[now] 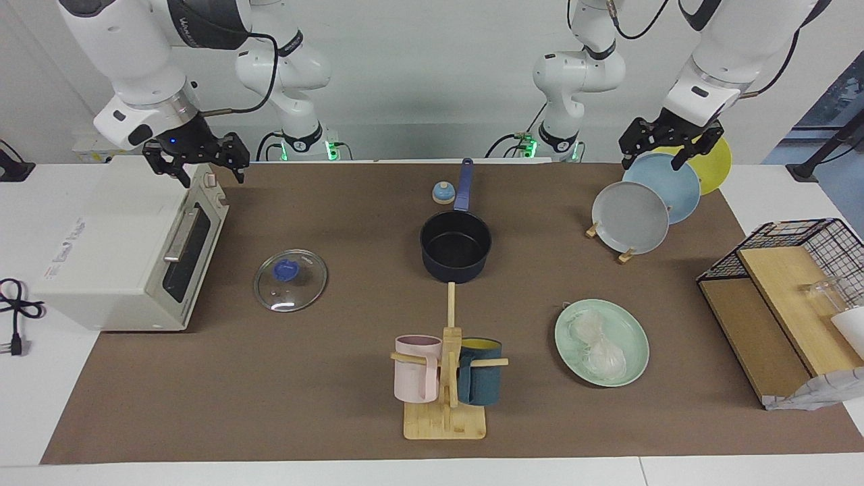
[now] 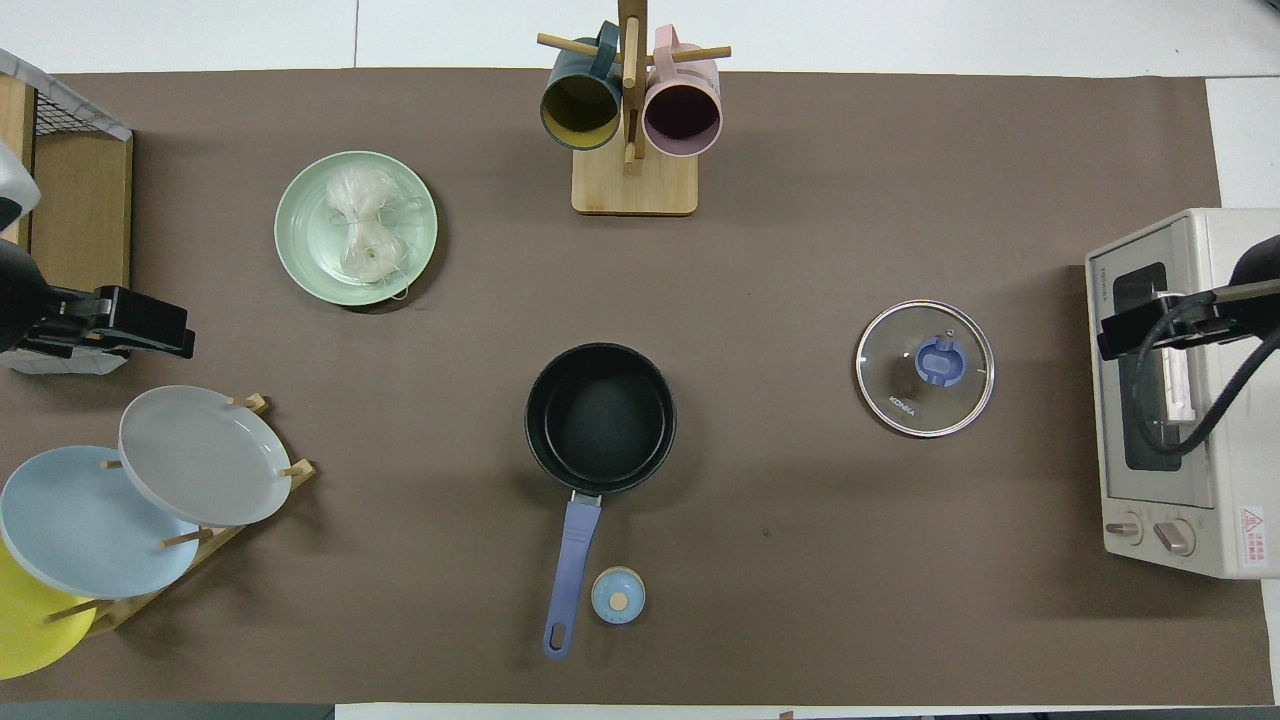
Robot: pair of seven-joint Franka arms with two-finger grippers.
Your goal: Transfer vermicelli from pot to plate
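Vermicelli [image 1: 599, 345] on plate [image 1: 631, 322], four o'clock of empty pot [image 1: 455, 246]: light, limp, slippery; best pinched mid-clump. Left gripper [image 1: 665, 150] over plate rack [image 1: 611, 244], right gripper [image 1: 199, 162] over toaster oven [image 1: 128, 250], fingers spread.

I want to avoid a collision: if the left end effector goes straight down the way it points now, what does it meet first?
Most likely the grey plate in the plate rack: the left end effector hangs open, pointing down at its upper edge. Depth is unclear, so it may pass beside it.

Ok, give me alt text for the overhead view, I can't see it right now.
The noodles lie on the green plate; the pot, nearer the robots, is empty, its glass lid beside it toward the right arm's end.
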